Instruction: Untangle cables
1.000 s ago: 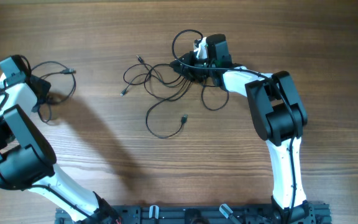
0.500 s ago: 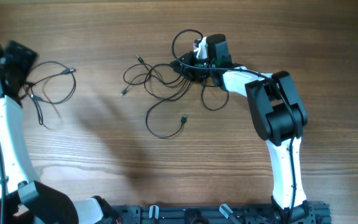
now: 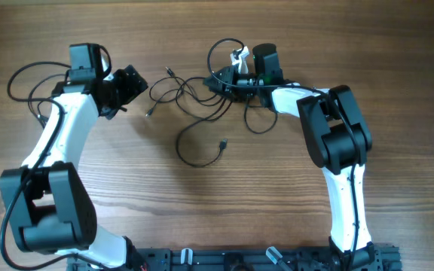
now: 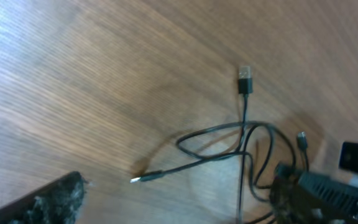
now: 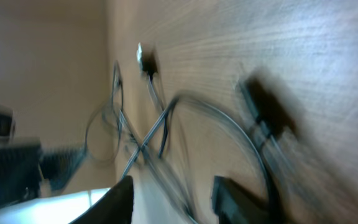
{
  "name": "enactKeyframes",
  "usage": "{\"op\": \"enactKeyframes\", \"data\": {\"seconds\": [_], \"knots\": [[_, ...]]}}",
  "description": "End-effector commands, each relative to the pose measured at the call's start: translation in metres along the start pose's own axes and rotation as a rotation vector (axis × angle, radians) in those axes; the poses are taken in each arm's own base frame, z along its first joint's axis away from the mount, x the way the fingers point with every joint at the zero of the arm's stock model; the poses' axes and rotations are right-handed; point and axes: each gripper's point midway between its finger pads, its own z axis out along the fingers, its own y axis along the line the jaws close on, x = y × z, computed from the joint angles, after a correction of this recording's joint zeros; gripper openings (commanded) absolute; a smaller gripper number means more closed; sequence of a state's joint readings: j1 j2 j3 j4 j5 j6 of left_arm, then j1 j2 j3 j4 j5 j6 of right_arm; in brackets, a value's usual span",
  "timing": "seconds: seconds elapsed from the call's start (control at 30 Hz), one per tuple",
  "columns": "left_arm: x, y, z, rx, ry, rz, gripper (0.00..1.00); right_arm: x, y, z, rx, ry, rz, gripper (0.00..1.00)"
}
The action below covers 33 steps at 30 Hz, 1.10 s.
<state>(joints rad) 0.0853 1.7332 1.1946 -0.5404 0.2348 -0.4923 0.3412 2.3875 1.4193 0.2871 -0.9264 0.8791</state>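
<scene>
The cables point(image 3: 194, 102) lie as a bunch of thin black wires in the upper middle of the table. One loop point(image 3: 202, 147) trails toward me and ends in a small plug. My left gripper point(image 3: 129, 84) hangs open just left of the bunch, holding nothing. In the left wrist view both fingers show. Beyond them lie a silvery plug tip point(image 4: 138, 179) and a darker plug point(image 4: 245, 79). My right gripper point(image 3: 222, 78) sits at the bunch's right side. Its jaws point(image 5: 176, 199) stand apart, and blurred cable strands point(image 5: 148, 143) run up from the gap.
A thin black loop point(image 3: 21, 75) shows at the far left, partly under the left arm. The right arm point(image 3: 337, 128) reaches up along the right side. The left arm point(image 3: 59, 135) crosses the left side. A black rail point(image 3: 224, 260) runs along the near edge.
The left arm has swung from the far left edge in toward the bunch, and its jaws have opened wide. The right gripper's jaws have parted a little; it stays by the bunch.
</scene>
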Motion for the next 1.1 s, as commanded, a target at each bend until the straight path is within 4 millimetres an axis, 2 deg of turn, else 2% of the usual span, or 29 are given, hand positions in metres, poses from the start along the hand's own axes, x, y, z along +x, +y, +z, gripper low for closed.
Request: {"op": "enactKeyframes", "data": {"seconds": [0.0, 0.17, 0.23, 0.33, 0.4, 0.43, 0.63, 0.7, 0.87, 0.93, 0.97, 1.0, 1.07], "knots": [[-0.001, -0.015, 0.008, 0.038, -0.018, 0.049, 1.0, 0.014, 0.044, -0.023, 0.01, 0.047, -0.186, 0.49], [-0.003, -0.019, 0.008, 0.042, -0.035, 0.064, 1.0, 0.008, 0.088, -0.063, 0.171, -0.053, -0.289, 0.51], [-0.005, -0.015, 0.008, 0.017, -0.047, 0.063, 1.0, 0.005, 0.092, -0.074, 0.227, -0.09, -0.288, 0.51], [-0.006, -0.014, 0.009, 0.011, -0.051, 0.063, 0.99, 0.004, 0.076, -0.082, 0.334, -0.116, -0.244, 0.52], [-0.009, -0.013, 0.009, 0.004, -0.065, 0.065, 0.95, 0.01, 0.049, -0.086, 0.453, -0.118, -0.161, 0.52], [-0.009, -0.014, 0.009, 0.006, -0.068, 0.066, 0.95, 0.013, 0.044, -0.084, 0.473, -0.112, -0.149, 0.52], [-0.011, -0.015, 0.009, 0.012, -0.076, 0.067, 0.96, 0.043, 0.051, -0.048, 0.474, -0.04, -0.207, 0.47], [-0.012, -0.016, 0.009, 0.014, -0.079, 0.068, 1.0, 0.045, 0.053, -0.035, 0.529, -0.079, -0.271, 0.42], [-0.013, -0.016, 0.009, 0.01, -0.085, 0.069, 1.0, 0.056, 0.067, -0.002, 0.569, -0.11, -0.478, 0.41], [-0.016, -0.012, 0.008, -0.012, -0.099, 0.068, 1.0, 0.066, 0.067, 0.014, 0.553, -0.086, -0.532, 0.48], [-0.017, -0.01, 0.008, -0.023, -0.106, 0.067, 1.0, 0.073, 0.063, 0.025, 0.549, -0.068, -0.541, 0.63], [-0.017, -0.01, 0.008, -0.023, -0.106, 0.067, 1.0, 0.078, 0.058, 0.031, 0.55, -0.056, -0.546, 0.66], [-0.017, -0.01, 0.008, -0.023, -0.106, 0.067, 1.0, 0.083, 0.045, 0.042, 0.555, -0.039, -0.545, 0.67]]}}
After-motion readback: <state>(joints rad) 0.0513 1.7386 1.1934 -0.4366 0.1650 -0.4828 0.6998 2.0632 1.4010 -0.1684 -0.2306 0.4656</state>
